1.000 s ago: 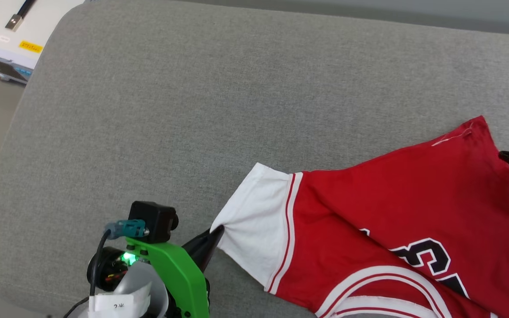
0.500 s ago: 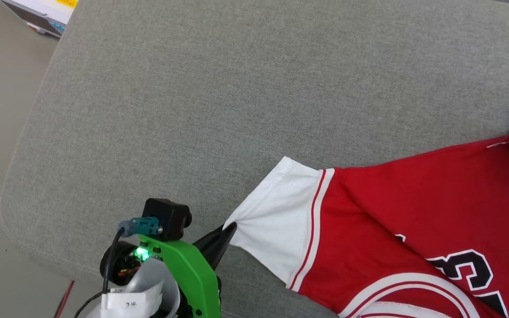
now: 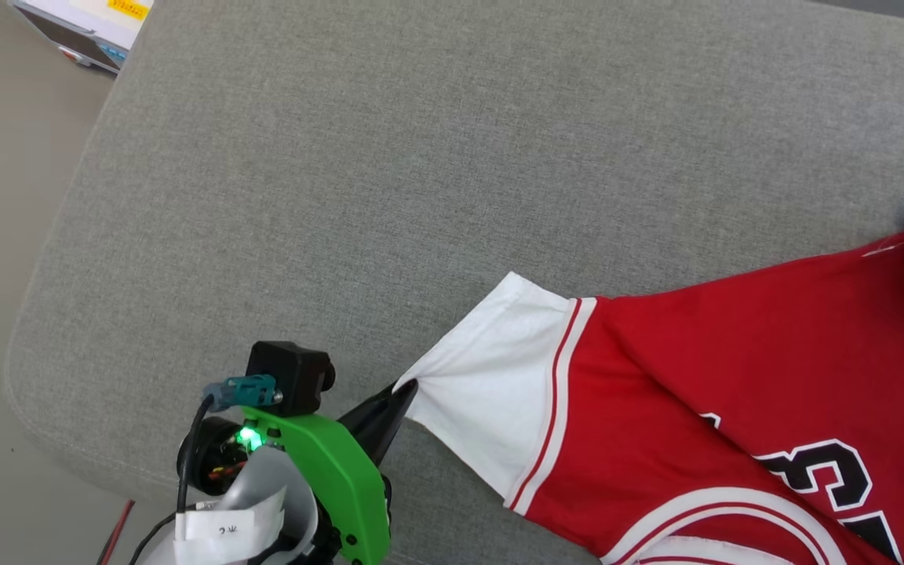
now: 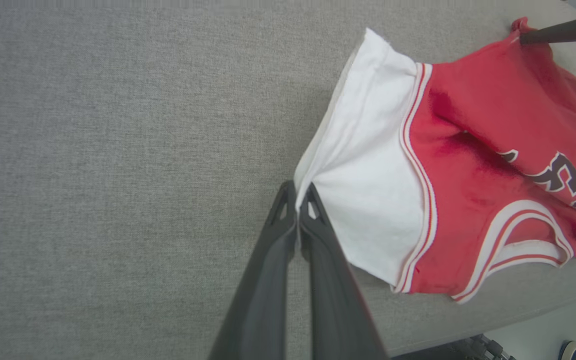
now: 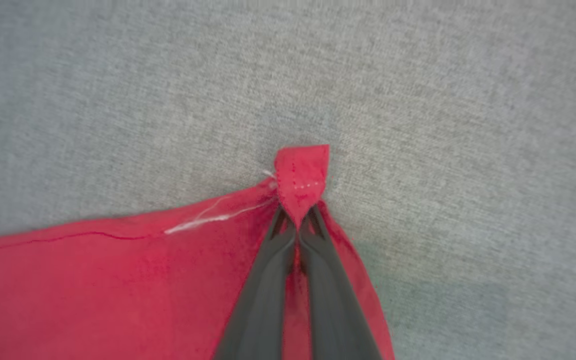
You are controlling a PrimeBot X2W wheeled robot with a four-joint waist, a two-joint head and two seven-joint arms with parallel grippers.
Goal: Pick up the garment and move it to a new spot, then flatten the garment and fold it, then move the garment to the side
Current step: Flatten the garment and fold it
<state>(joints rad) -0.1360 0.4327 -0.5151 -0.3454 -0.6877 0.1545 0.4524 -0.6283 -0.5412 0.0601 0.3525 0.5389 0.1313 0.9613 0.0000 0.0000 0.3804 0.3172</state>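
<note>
Left fingers [image 4: 277,240] pinch the garment's [image 3: 734,353] sleeve, right fingers [image 5: 267,265] its corner.

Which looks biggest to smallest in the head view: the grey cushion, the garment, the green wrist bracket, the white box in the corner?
1. grey cushion
2. garment, partly cut off by the frame
3. green wrist bracket, though nearness to the camera enlarges it
4. white box, mostly out of frame

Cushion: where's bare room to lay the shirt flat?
Bare: the whole stretch of cushion from its left edge to the white sleeve, and the strip above the shirt. Crowded: lower right, shirt pinched by left claw and right claw.
</note>
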